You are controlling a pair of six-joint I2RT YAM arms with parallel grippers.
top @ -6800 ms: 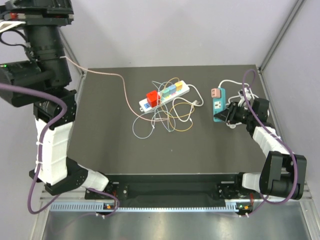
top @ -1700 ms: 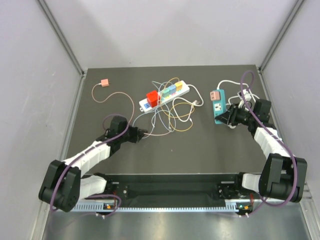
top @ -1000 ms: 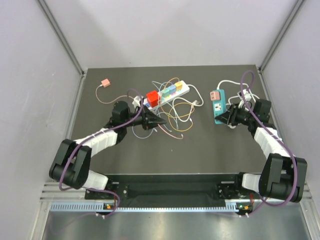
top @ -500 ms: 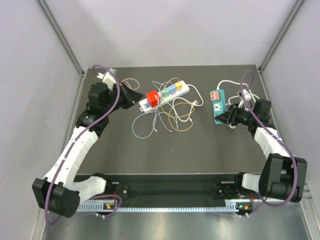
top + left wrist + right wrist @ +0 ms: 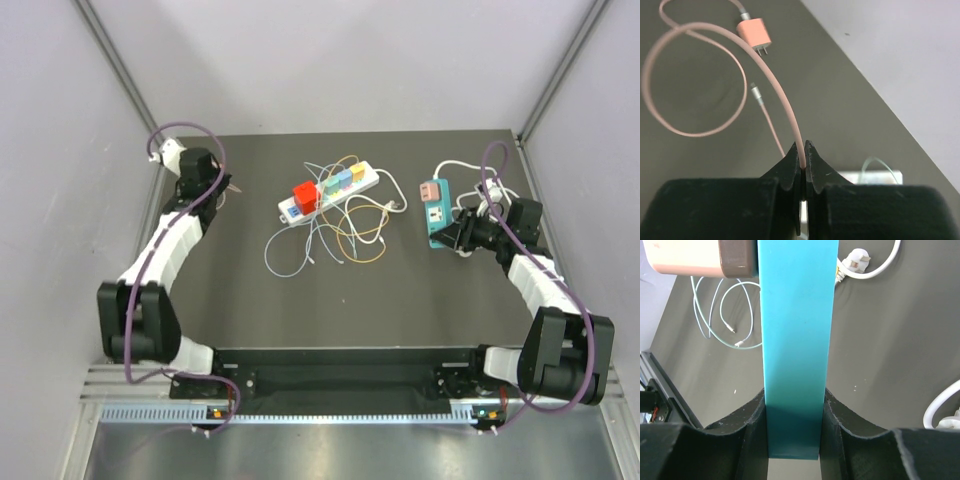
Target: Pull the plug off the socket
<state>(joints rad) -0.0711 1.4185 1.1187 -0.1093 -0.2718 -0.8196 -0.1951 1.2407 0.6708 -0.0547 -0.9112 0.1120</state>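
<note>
Seemingly loose plug (image 5: pixel 753 34), cable (image 5: pixel 799 141) between fingers (image 5: pixel 789 167)

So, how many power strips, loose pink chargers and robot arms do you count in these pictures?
Power strips: 2, the white strip and the teal strip
Loose pink charger: 1
Robot arms: 2, the left arm and the right arm
Total: 5

left pincer (image 5: pixel 804 146) swung to far-left corner, dragging pink cable (image 5: pixel 789 112)

Cables (image 5: pixel 325 240) lie before the power strip (image 5: pixel 330 192), socket block (image 5: pixel 436 208) at right
</note>
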